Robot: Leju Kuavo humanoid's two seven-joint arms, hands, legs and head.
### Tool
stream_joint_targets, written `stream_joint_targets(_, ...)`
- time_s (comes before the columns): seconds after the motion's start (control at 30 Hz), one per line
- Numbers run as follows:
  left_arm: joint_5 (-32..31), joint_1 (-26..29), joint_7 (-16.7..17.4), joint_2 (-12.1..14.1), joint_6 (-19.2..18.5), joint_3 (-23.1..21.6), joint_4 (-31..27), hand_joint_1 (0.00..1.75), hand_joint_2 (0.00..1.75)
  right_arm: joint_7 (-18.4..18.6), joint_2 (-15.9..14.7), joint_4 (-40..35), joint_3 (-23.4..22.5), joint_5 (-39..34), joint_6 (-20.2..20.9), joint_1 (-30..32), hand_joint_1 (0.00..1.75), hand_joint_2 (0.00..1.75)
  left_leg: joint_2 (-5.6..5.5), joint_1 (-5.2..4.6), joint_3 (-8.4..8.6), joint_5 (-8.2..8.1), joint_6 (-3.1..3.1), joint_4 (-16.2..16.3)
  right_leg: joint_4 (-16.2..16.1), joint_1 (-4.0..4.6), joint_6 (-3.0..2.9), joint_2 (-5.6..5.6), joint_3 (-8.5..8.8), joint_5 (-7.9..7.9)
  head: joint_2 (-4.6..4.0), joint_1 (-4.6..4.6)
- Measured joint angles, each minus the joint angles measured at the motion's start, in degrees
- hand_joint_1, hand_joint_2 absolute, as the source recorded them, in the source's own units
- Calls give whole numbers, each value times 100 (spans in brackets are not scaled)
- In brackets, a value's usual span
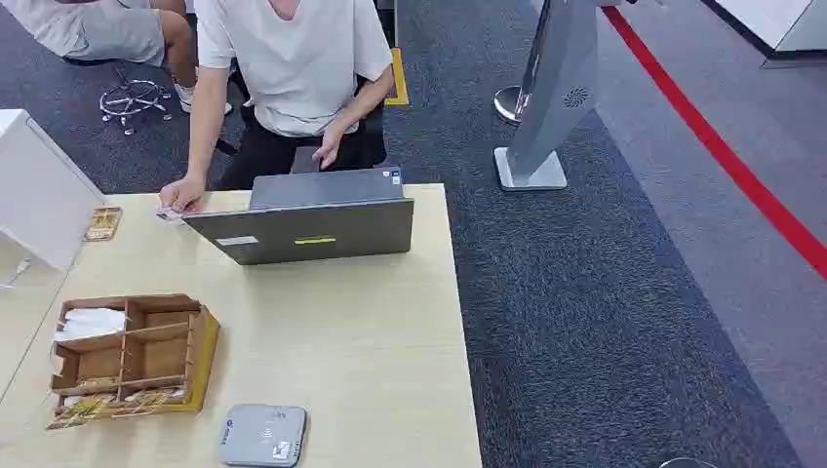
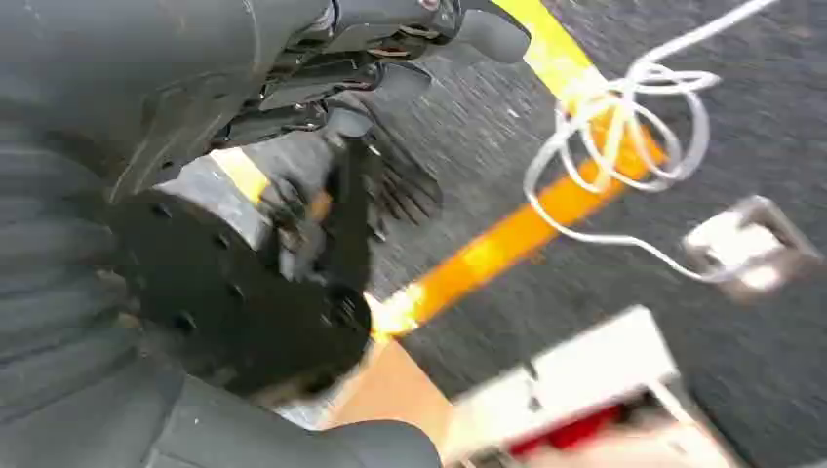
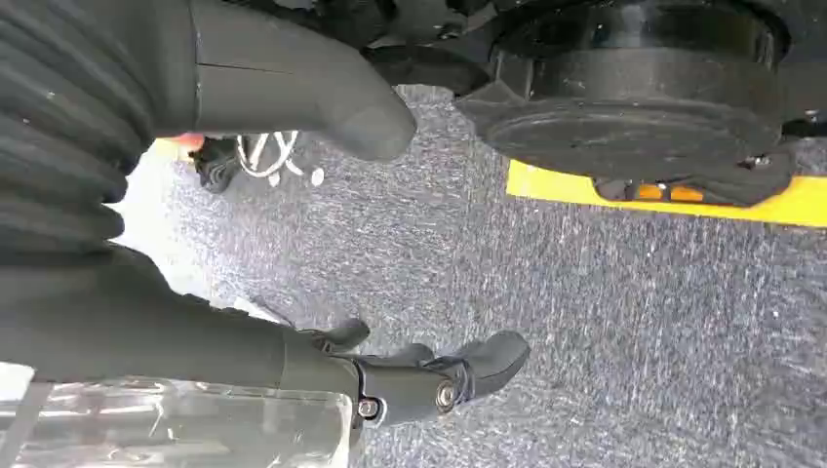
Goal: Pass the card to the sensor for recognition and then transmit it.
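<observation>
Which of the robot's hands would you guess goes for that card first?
Probably the left. The card, under a person's hand, lies at the table's far left corner, on the robot's left side. Both hands, left hand and right hand, hang over the floor, empty.

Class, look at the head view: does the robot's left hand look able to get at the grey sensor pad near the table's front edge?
Probably yes. The sensor pad lies flat at the near edge of the table, nothing on it. The wooden organiser sits apart, to its left. The left hand hangs low over carpet, so it must rise first.
</observation>
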Motion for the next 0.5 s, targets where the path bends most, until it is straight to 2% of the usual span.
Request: stream_joint_targets(0.5, -1153, 673, -617, -516, -339, 1752, -2301, 0, 175, 188, 118, -531, 79, 81, -243, 390, 0, 175, 0, 1, -1, -1, -1, -2, 1, 0, -4, 0, 1, -3, 0, 0)
